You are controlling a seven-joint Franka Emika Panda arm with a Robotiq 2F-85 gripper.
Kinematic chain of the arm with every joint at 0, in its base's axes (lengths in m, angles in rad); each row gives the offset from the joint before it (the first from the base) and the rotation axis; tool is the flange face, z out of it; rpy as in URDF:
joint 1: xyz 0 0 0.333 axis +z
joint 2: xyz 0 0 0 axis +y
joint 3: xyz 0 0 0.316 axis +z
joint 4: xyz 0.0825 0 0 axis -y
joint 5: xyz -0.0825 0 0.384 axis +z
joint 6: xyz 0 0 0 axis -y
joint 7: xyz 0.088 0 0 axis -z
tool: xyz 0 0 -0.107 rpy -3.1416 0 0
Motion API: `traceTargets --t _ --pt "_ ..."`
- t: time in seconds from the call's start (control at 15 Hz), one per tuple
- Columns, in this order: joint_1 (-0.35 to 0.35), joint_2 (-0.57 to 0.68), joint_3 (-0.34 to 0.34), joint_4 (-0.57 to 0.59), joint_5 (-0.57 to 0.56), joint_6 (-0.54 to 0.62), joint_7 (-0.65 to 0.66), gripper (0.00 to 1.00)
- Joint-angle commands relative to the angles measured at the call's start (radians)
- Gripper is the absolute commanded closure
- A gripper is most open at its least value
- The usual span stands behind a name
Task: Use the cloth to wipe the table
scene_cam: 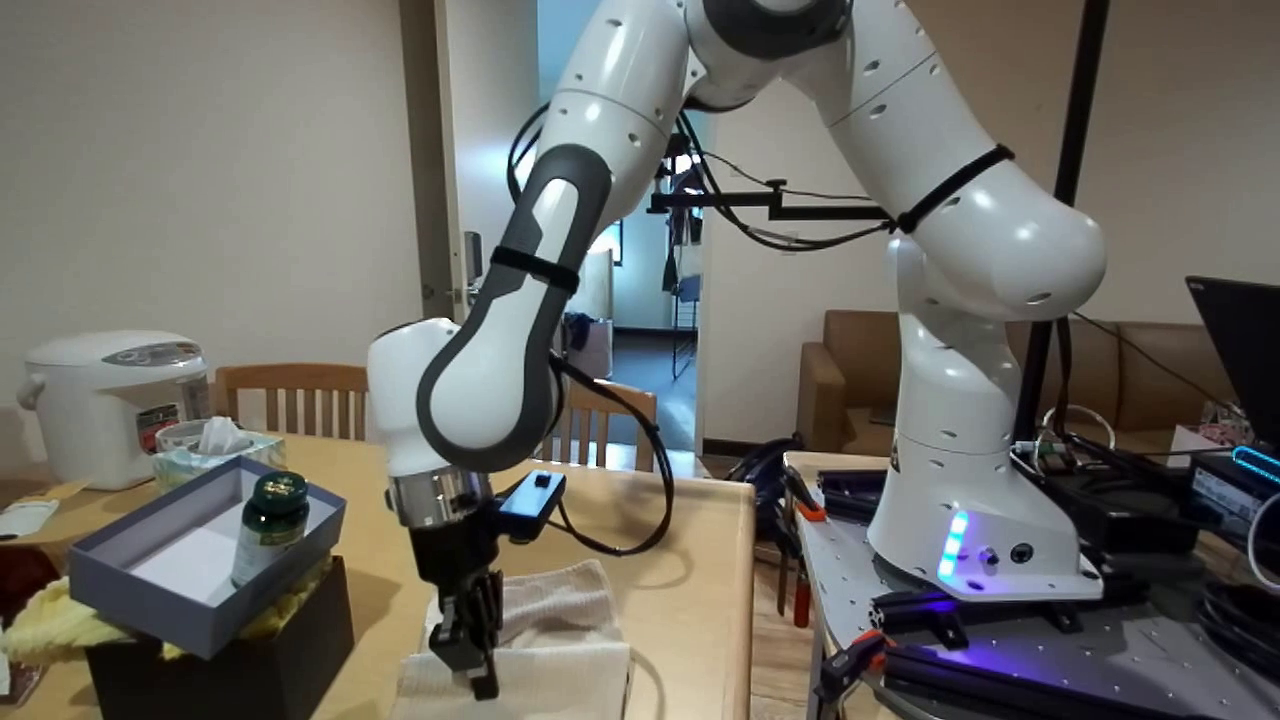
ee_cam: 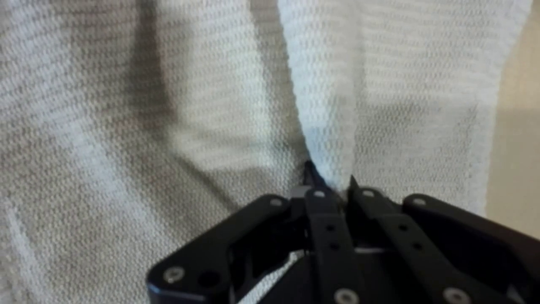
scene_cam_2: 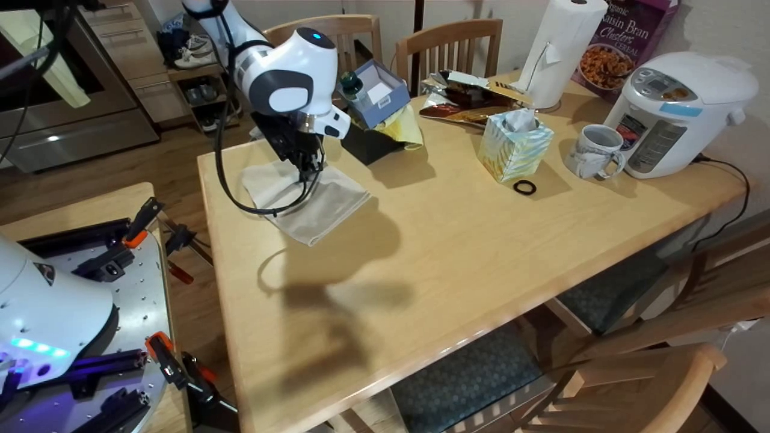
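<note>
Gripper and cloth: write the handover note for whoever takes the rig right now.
Robotiq gripper: shut on a pinched fold of the pale cloth.
Cloth: rumpled, lying on the wooden table near the end facing the robot base.
Done: cloth grasped; whether any wiping has happened can't be told.
Left: probably drag it across the table, minding the dark box nearby.
</note>
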State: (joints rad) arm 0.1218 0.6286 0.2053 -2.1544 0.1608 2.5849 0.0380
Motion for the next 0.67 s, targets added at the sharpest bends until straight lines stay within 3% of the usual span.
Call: traceTargets --t 0.0,0.27,0.6 --pt "-0.012 -0.066 -0.099 -0.078 -0.036 -0.036 0.029 0.98" --pt "-0.01 -0.077 -0.212 -0.082 -0.12 -0.125 0.038 0.98" --pt "-0.027 -0.045 -0.2 -0.071 -0.123 -0.127 0.011 0.98"
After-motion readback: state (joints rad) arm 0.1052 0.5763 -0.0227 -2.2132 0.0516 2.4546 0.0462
